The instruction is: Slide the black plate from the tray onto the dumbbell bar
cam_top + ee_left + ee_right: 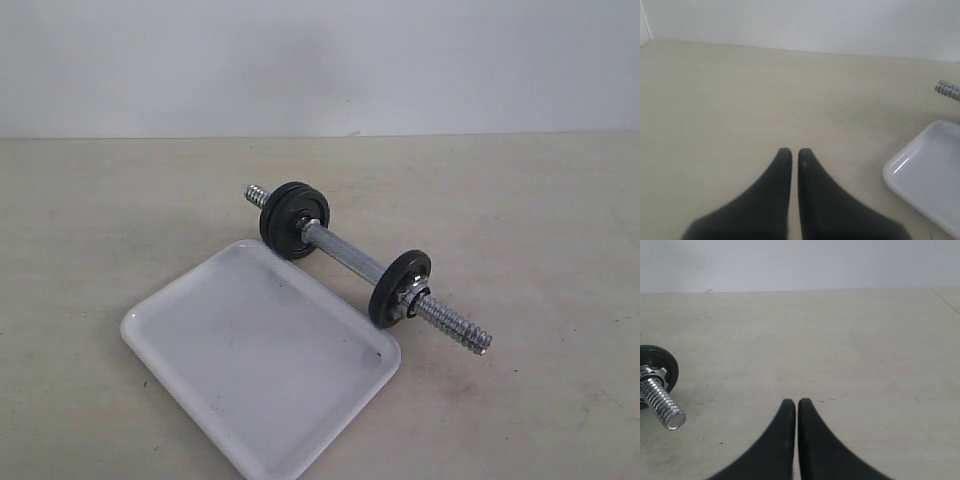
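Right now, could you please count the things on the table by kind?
Tray: 1
Bar: 1
Nut: 1
Black discs: 3, two at the far end, one at the near end
Total: 6

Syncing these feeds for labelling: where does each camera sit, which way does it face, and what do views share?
Exterior view: off the arms, raised, looking down at the glossy white rectangular tray and chrome dumbbell bar; no robot parts.
Left wrist view: on the left wrist, looking past the shut left gripper over beige table.
Right wrist view: on the right wrist, looking past the shut right gripper at the bar's threaded end.
Shared: bar in all three; tray in exterior and left wrist.
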`<control>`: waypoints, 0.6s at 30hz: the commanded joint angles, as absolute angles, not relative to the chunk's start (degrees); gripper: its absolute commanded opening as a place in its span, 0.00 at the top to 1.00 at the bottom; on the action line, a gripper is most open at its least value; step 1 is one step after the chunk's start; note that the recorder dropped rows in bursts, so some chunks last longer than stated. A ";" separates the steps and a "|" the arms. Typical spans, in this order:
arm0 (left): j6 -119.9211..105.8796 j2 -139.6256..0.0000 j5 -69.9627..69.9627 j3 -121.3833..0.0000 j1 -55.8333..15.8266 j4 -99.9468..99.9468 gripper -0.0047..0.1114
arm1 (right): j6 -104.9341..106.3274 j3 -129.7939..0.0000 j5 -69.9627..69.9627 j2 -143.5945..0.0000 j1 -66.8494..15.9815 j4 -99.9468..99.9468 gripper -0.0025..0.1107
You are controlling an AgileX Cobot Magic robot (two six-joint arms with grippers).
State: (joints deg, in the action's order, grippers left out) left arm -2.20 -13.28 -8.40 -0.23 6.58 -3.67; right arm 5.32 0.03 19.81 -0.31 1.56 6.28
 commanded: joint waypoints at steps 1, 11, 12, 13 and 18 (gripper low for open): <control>-1.19 -13.39 -8.54 0.00 6.79 -3.14 0.92 | 5.07 0.00 19.50 0.00 1.68 6.14 0.98; -0.90 -13.39 -2.94 0.00 6.79 -4.01 0.92 | 5.07 0.00 19.50 0.00 1.68 6.14 0.98; -0.90 -13.39 -2.94 0.00 6.79 -4.01 0.92 | 5.07 0.00 19.50 0.00 1.68 6.14 0.98; -0.90 -13.39 -2.94 0.00 6.79 -4.01 0.92 | 5.07 0.00 19.50 0.00 1.68 6.14 0.98; -0.90 -13.39 -6.23 0.00 6.79 -4.01 0.92 | 5.07 0.00 19.50 0.00 1.68 6.14 0.98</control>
